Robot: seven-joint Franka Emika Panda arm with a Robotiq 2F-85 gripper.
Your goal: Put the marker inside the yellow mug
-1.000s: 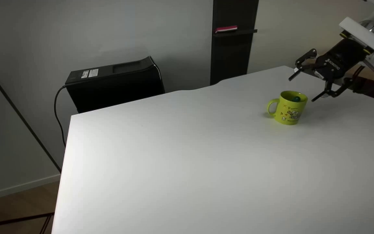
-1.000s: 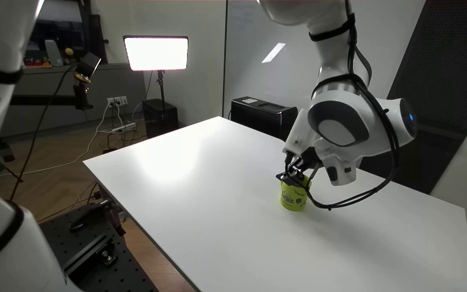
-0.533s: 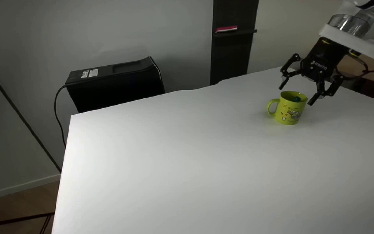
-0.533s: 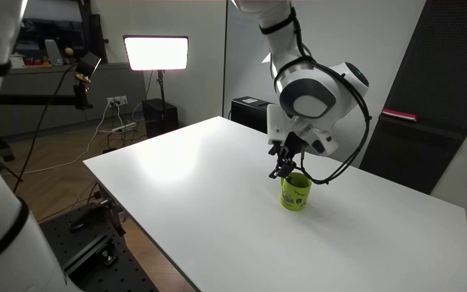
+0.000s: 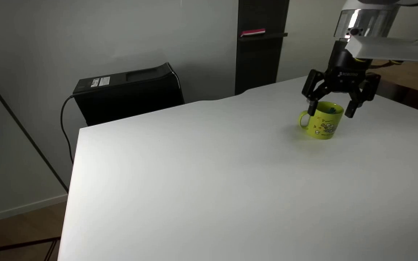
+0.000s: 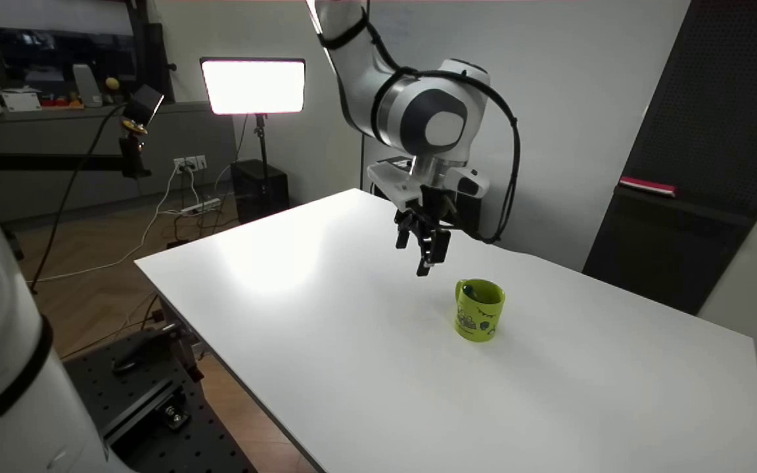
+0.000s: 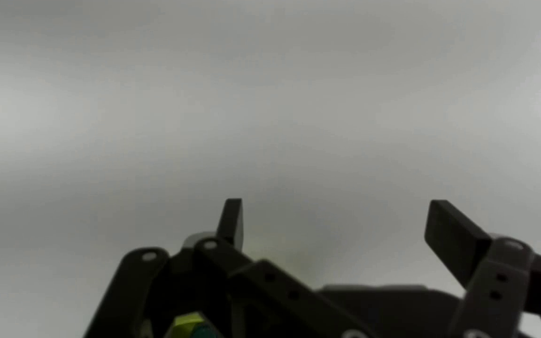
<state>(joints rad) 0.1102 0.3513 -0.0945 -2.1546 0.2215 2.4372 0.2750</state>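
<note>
Nearest in an exterior view stood the arm point(image 6: 17, 387), off the near edge of the bench point(image 6: 352, 348). Next to it, lower than that edge, lay a black plate point(image 6: 211, 433) full of holes. The bench spread away white, its left, far and right corners in sight. The mug point(image 6: 476, 323) stood upright on it, well in from the far edge, and in an exterior view its handle point(image 5: 300, 121) pointed toward the left edge. The marker point(image 6: 469, 290) was inside the mug, a dark end showing within the rim; how it lay lower down could not be told. The gripper point(image 6: 412, 257) hung above the bench near the mug, apart from it, its jaws spread wide. The wrist view showed bench between the fingertips point(image 7: 231, 220) and, low down among the gripper's links, a sliver of the mug with the marker's green end. In both exterior views a black case point(image 5: 131, 96) stood past the far edge, and a dark panel point(image 6: 694, 151) bore a red strip point(image 6: 648, 186). Farther off, past the edge joining the left and far corners, stood a lit lamp point(image 6: 252, 85).
</note>
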